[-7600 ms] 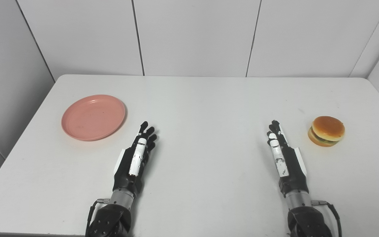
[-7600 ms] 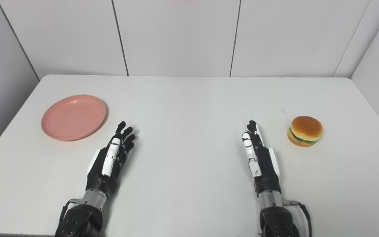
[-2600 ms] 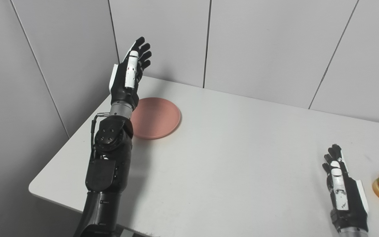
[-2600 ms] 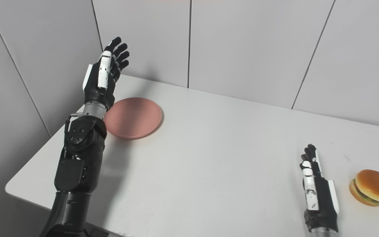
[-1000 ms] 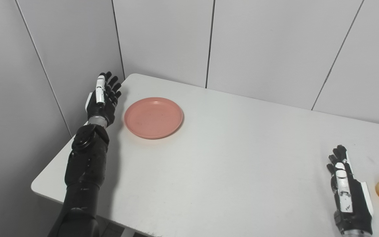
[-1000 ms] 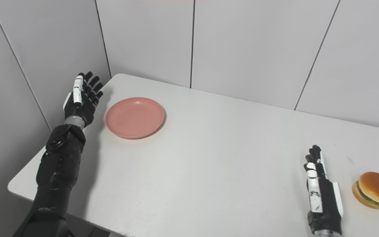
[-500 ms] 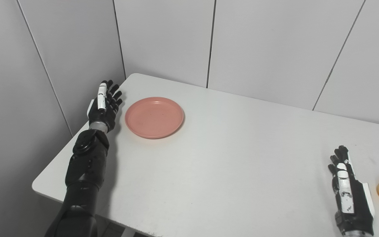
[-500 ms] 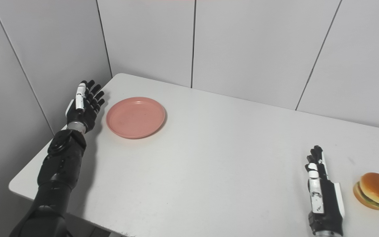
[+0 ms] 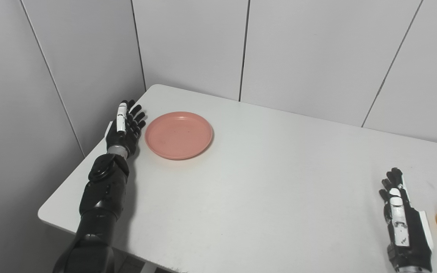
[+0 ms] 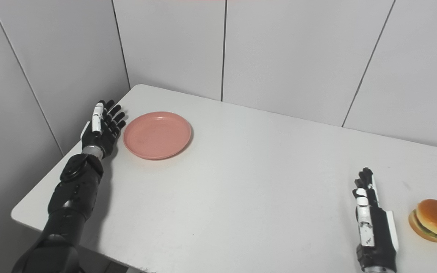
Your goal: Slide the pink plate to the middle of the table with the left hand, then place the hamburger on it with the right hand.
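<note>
Plate (image 9: 178, 134) waits unmoved; left robot hand (image 9: 125, 125), fingers spread and empty, sits just beside it, ready to push.

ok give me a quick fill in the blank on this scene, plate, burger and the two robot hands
1. The left robot hand is beside the plate, whose colour is ____.
2. The hamburger sits next to the ____ robot hand.
3. The plate holds ____ food.
4. Both robot hands are ____, holding nothing.

Missing words: pink; right; no; open
</note>
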You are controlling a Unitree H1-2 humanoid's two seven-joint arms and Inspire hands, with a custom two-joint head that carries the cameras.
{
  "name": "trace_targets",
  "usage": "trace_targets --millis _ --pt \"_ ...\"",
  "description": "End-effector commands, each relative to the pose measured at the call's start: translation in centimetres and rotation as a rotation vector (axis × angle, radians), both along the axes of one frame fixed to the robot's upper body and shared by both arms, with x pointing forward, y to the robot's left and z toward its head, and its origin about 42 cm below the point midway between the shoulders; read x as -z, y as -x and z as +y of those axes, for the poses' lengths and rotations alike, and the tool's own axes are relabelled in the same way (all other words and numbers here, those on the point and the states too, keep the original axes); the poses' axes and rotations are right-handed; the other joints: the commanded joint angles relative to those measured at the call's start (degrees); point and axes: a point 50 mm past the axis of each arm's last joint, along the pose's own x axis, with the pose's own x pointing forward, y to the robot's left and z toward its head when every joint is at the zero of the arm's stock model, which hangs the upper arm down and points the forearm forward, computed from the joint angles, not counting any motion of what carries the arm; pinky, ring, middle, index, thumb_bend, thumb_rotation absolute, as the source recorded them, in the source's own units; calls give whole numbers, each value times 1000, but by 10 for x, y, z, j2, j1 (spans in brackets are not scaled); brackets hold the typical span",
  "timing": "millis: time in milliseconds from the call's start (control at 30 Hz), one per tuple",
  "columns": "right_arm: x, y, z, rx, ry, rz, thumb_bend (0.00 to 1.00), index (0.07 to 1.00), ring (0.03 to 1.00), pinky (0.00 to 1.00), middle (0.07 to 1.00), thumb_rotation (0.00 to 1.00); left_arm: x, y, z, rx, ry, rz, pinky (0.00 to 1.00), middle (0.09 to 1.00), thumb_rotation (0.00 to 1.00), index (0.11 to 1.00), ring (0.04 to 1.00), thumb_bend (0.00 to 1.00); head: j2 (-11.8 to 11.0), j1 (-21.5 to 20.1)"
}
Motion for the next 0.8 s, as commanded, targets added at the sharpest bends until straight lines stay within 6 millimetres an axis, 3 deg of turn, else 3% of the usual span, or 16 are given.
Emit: trace_targets --millis 0,233,767 --pt "35 23 -6 23 -11 98 96 1000 1000 1000 1000 1000 -30 -16 4 22 -39 -88 964 926 1000 912 931 361 0 0" --pt "35 24 -5 24 -6 101 109 1000 1000 1000 1000 1000 -25 -16 -3 71 -30 -55 947 921 1000 918 927 352 3 -2" --pt "32 24 -2 29 4 110 97 1000 996 1000 1000 1000 -12 -21 -53 191 -10 3 941 901 1000 898 903 348 10 -12"
